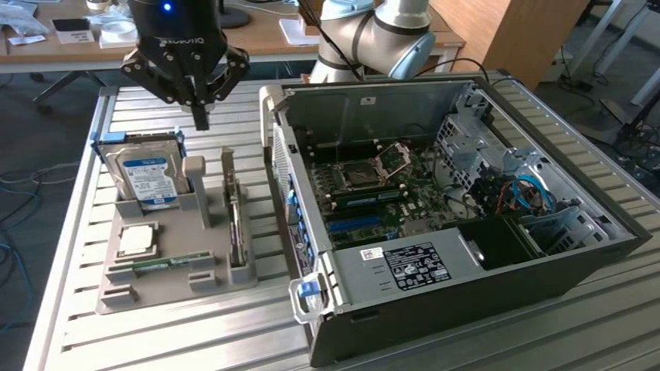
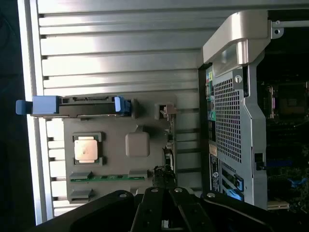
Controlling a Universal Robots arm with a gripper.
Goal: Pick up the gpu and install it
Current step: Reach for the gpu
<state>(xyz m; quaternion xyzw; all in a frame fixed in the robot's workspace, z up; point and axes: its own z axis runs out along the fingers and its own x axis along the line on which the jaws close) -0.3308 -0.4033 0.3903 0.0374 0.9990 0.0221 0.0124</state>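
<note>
The gpu (image 1: 235, 228) is standing edge-on in its slot on the grey holder tray (image 1: 165, 292), a slim dark strip running between two upright posts on the tray edge nearest the open computer case (image 1: 495, 286). The gripper (image 1: 201, 120) is hanging above the far end of the tray, fingers pressed together and carrying nothing, closer to the card than to the hard drive (image 1: 150, 176). I'm judging this as the approach step, with the pick not yet made. To do it well I'm wanting the fingers spread before coming down and the jaws straddling the card across its thin side, centred along its length so it is lifting level and not tipping. I'm also watching the posts at both ends and the hard drive beside them, since a drifting descent risks clipping them. The wrist view is showing the card roughly in line with the fingers.
</note>
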